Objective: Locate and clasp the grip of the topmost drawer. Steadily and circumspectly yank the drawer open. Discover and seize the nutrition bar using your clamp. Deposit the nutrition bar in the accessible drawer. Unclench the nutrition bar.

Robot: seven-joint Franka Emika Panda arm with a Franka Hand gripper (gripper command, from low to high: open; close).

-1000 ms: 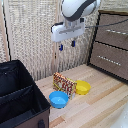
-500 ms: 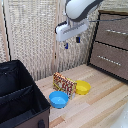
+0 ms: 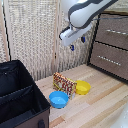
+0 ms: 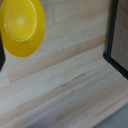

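Note:
The dark brown cabinet stands at the exterior view's right. Its topmost drawer (image 3: 114, 31) is closed, with a silver bar handle (image 3: 116, 31) on the front. The nutrition bar (image 3: 64, 84), a red, yellow and orange patterned packet, stands on edge on the wooden table top between two bowls. My clamp (image 3: 77, 43) hangs high in the air on the white arm, above the packet and left of the cabinet. Its blue-tipped fingers (image 3: 72, 47) point down, wide apart, and hold nothing. The wrist view shows the yellow bowl (image 4: 20, 26) and a dark cabinet edge (image 4: 113, 45), no fingers.
A yellow bowl (image 3: 82, 87) and a blue bowl (image 3: 58, 99) flank the packet. A black box (image 3: 20, 100) fills the exterior view's lower left. A lower drawer (image 3: 110, 60) sits under the top one. A slatted screen (image 3: 35, 35) stands behind.
The arm has shifted toward the exterior view's right, closer to the cabinet. The packet and bowls have not moved.

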